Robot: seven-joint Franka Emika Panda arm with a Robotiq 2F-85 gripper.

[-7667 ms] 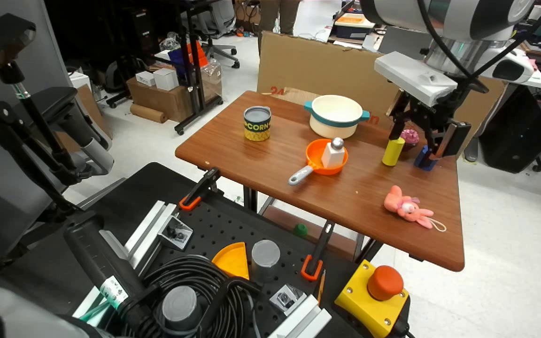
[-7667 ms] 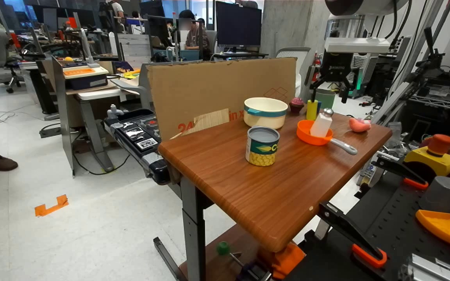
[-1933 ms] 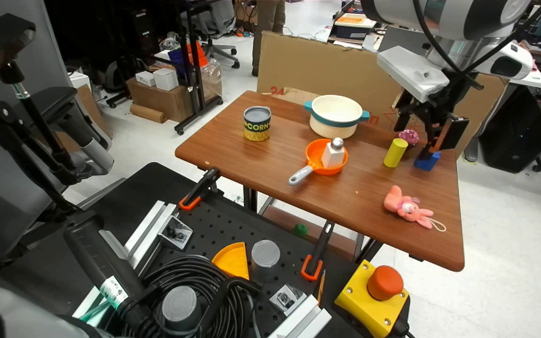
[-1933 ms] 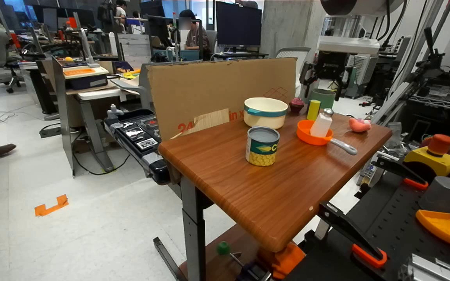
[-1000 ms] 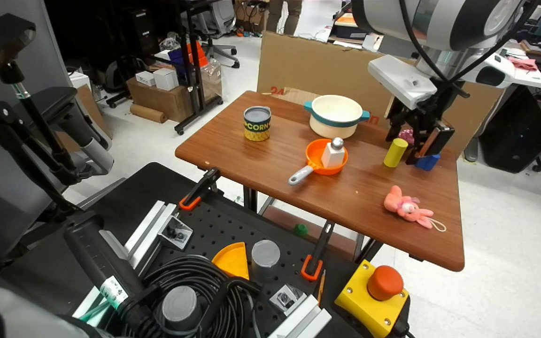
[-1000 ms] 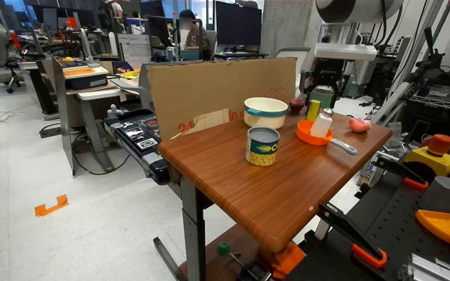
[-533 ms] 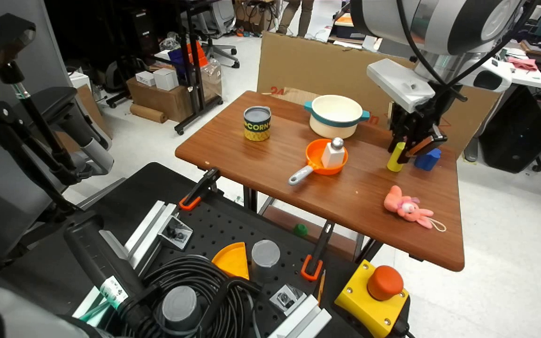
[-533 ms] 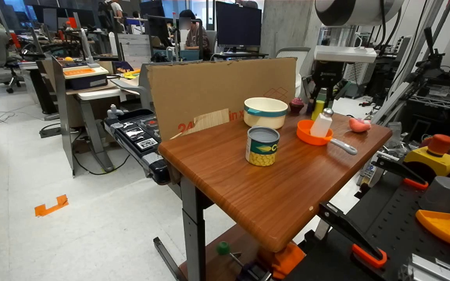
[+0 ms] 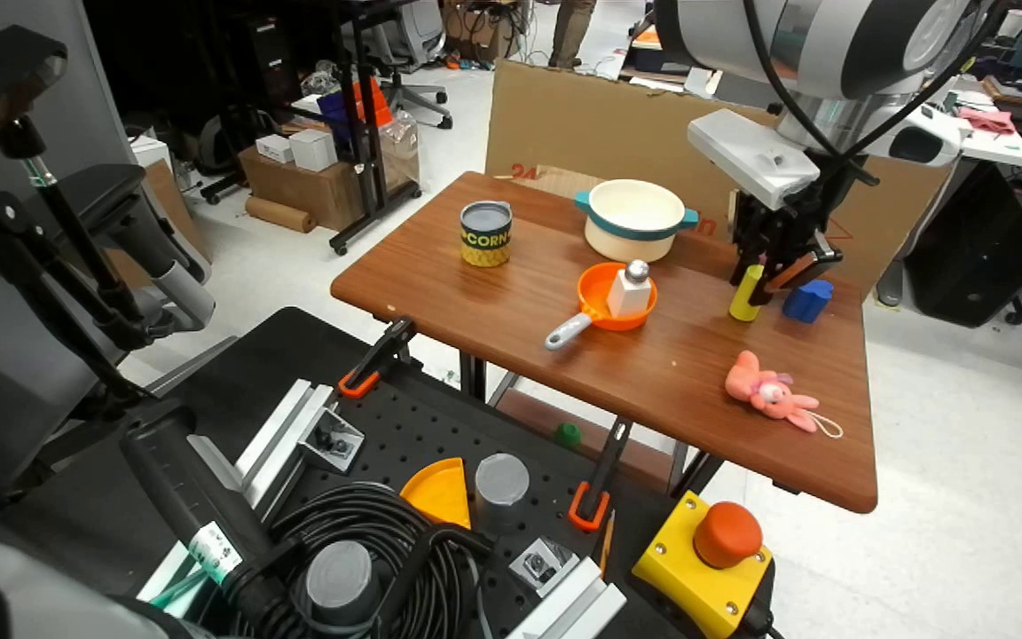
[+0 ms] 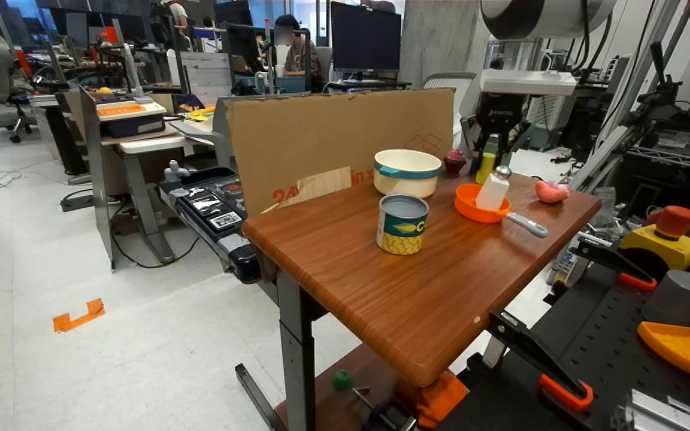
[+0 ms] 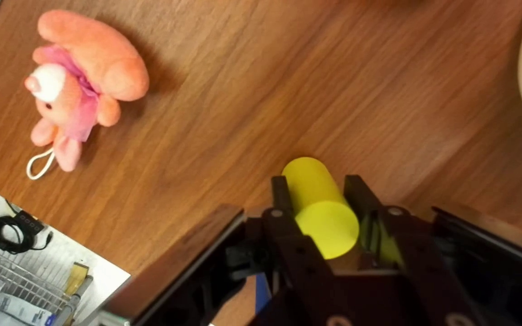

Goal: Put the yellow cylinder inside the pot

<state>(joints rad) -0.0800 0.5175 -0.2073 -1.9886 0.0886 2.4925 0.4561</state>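
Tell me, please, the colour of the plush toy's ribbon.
Pink; the ribbon shows best in the wrist view.

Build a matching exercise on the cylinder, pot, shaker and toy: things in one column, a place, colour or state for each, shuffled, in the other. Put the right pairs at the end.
Things
1. cylinder
2. pot
3. shaker
4. toy

Places, colours, states
A. in the pan
B. pink
C. clasped by the gripper
D. cream and teal

Right pairs: 1-C, 2-D, 3-A, 4-B
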